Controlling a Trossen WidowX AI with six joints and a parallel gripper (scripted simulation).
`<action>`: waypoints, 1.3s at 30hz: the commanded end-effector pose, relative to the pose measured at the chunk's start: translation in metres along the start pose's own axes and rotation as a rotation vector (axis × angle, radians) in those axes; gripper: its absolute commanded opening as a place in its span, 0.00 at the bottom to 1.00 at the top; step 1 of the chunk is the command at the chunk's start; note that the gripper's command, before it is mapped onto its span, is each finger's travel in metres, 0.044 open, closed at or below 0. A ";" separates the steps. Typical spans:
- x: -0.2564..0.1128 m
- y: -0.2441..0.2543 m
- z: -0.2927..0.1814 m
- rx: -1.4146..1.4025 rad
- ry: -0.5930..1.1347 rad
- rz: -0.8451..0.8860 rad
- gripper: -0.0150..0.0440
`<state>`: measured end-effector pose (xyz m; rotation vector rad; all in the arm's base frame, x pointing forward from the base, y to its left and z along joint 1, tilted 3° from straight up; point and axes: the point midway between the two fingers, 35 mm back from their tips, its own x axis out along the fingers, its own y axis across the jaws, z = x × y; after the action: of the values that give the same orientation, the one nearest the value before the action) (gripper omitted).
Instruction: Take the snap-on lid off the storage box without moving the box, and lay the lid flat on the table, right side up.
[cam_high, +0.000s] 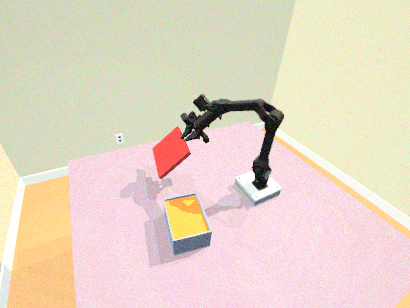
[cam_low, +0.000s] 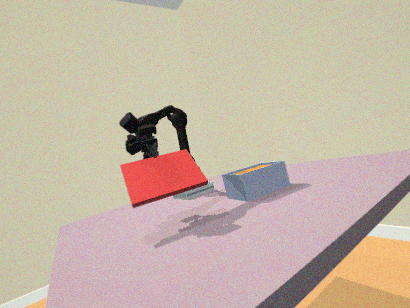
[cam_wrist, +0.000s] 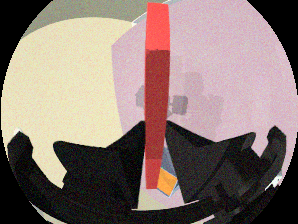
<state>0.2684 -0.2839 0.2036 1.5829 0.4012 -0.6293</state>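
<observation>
The red lid (cam_high: 171, 152) (cam_low: 164, 176) (cam_wrist: 157, 95) is in the air, steeply tilted, clear of the box and above the table. My gripper (cam_high: 185, 138) (cam_wrist: 154, 125) is shut on the lid at its upper edge; in the exterior view the fingertips are hidden behind the lid. The blue-grey storage box (cam_high: 192, 243) (cam_low: 262, 185) stands upright and open on the table, its orange inside showing. A small part of the box (cam_wrist: 168, 181) shows below the lid in the wrist view.
The pink table (cam_high: 300, 250) (cam_low: 150, 270) carries the box and the arm's pale base plate (cam_high: 258, 188) (cam_low: 195, 191), which stands to the right of the box in the top view. The lid's and arm's shadows fall on the table beyond the box. A wall stands behind the table.
</observation>
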 end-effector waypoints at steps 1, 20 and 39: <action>0.002 -0.001 -0.001 -0.010 0.001 0.010 0.25; 0.012 -0.012 0.000 -0.010 0.001 0.010 0.25; 0.022 -0.024 0.000 -0.010 0.001 0.010 0.25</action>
<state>0.2702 -0.2828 0.1729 1.5762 0.4006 -0.6228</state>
